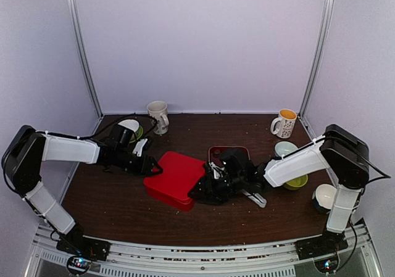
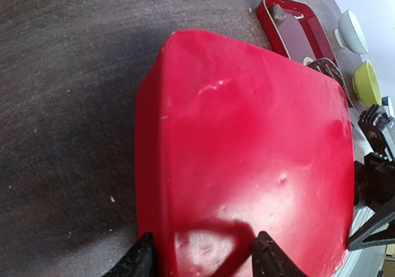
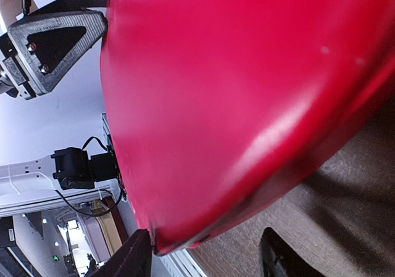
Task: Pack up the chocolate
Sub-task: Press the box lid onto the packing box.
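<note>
A: From above first, which step?
B: Looks like lid work on the red box [image 1: 176, 177] at mid-table: left gripper [image 1: 154, 166] at its left edge, right gripper [image 1: 207, 189] low at its right edge. Opening or shutting, impossible to judge from here. Nothing bite-sized in sight in this view; dark tray [image 1: 229, 147] just behind the box, partly hidden by the right arm

A: And from the left wrist?
B: Box top filling the frame, both fingers [image 2: 141, 260] astride its near corner, set moderately apart. Clamped or only poised, cannot tell; fingertips in view just above the bottom edge. One small brownish piece of chocolate [image 2: 276, 12], by the look of it, in the far corner of the tray; too small to be sure

A: Right wrist?
B: Red rim of the box close against one finger, bare table between the rim and the other finger, so jaws apart and holding nothing. Inside of the box hidden in all three views, hence no count of packed pieces

A: Next move?
B: Probably a steady hold from the left while lifting or pressing the rim from the right, evenly, without sliding the box toward the tray
</note>
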Action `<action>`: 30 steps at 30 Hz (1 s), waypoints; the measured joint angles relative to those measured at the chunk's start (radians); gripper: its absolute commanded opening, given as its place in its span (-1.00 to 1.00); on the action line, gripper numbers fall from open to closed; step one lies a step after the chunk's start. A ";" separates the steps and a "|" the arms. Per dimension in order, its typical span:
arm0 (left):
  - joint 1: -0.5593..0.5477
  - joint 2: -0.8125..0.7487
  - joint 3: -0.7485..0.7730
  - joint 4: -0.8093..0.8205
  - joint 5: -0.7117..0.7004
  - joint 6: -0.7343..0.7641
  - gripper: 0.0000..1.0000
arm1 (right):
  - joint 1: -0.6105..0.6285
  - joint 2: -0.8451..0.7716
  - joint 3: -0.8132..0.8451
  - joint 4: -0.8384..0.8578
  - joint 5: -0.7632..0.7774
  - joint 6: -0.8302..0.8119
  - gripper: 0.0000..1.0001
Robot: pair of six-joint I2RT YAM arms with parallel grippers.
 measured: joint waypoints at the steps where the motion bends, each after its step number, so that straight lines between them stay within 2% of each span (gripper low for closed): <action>1: -0.005 0.005 0.006 -0.004 -0.005 0.000 0.06 | 0.003 0.007 0.005 0.001 -0.004 0.002 0.13; 11: -0.038 0.029 0.037 -0.007 -0.050 -0.007 0.05 | 0.008 0.032 0.013 0.042 -0.036 0.060 -0.13; 16: -0.043 0.030 0.037 0.002 -0.063 -0.018 0.05 | 0.004 0.035 -0.006 0.089 -0.053 0.098 -0.33; 20: -0.048 0.031 0.037 0.012 -0.075 -0.021 0.05 | 0.008 0.040 -0.012 0.103 -0.055 0.097 -0.34; 22: -0.049 0.031 0.037 0.013 -0.079 -0.023 0.05 | 0.008 0.040 -0.012 0.103 -0.055 0.097 -0.31; 27: -0.053 0.026 0.037 0.011 -0.090 -0.025 0.07 | 0.007 0.037 -0.012 0.093 -0.037 0.077 0.04; 30: -0.061 0.021 0.037 0.008 -0.098 -0.027 0.08 | 0.001 0.013 -0.018 0.067 -0.008 0.047 0.14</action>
